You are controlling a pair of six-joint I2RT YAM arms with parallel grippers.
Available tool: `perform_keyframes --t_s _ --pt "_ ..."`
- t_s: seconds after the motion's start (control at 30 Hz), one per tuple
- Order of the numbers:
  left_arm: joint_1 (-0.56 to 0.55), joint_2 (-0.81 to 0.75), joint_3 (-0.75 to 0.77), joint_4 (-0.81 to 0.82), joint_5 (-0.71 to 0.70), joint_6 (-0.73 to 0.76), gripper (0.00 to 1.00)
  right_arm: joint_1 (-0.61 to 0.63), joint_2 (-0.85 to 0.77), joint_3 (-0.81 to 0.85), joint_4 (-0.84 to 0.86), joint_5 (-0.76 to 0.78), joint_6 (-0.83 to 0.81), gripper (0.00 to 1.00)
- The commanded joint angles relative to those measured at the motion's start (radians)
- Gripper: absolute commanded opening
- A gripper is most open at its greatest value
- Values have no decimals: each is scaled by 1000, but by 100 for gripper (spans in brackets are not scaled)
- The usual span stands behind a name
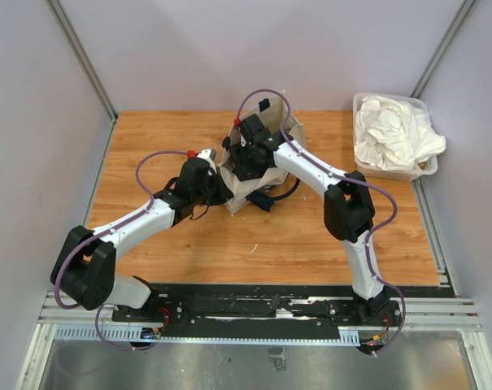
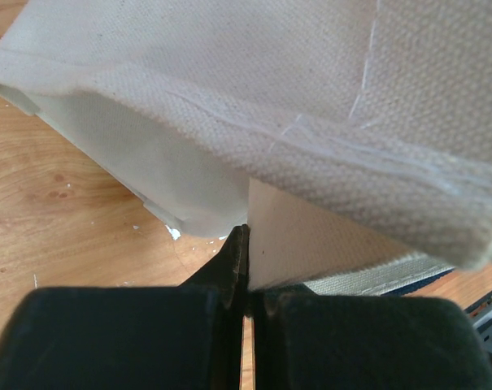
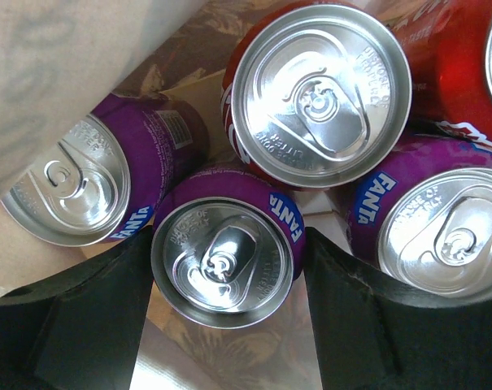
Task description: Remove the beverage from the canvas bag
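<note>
The left pincer is clenched on a fabric edge of the cream boxy canvas bag with navy strap handles. Inside the bag, the right pincer straddles an upright purple aluminium Fanta can beside a red can; whether it grasps the purple one, I cannot tell.

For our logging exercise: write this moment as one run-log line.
left gripper shut on canvas bag | right gripper straddling purple Fanta can, grip unconfirmed

The light wooden surface fills the middle of the frame. The cream canvas bag stands on it at upper centre. A clear tub of white cloths sits at the upper right corner, well apart from the bag.
</note>
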Motion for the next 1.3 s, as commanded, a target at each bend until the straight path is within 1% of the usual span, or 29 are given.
perform_keyframes --t_s 0.0,0.03,0.07,0.1,0.23,0.37,0.7,0.93,1.07,1.27 --pt "6 26 -44 -171 -5 25 1 -2 48 -43 23 -2 19 19" --pt "6 26 -44 -171 -6 24 0 -2 46 -50 18 -3 18 7" --pt "6 26 -45 -170 -5 23 0 -1 43 -54 12 -8 15 1" --pt "5 27 -45 -169 -4 22 0 -2 37 -60 6 -16 8 1" --pt "5 29 -52 -162 -2 22 1 0 -3 -73 -22 -35 -28 1" --pt "6 27 -57 -149 2 31 1 5 -78 -67 -28 -7 -77 1" --pt "6 47 -43 -150 -4 50 2 13 -274 38 -35 56 -156 1" --pt "6 64 -33 -154 -9 60 3 26 -402 94 -103 93 -189 1" --pt "6 59 -30 -152 -9 59 5 40 -531 48 -116 163 -207 1" --pt "5 47 -24 -157 -9 60 6 39 -785 -155 -126 342 -209 1"
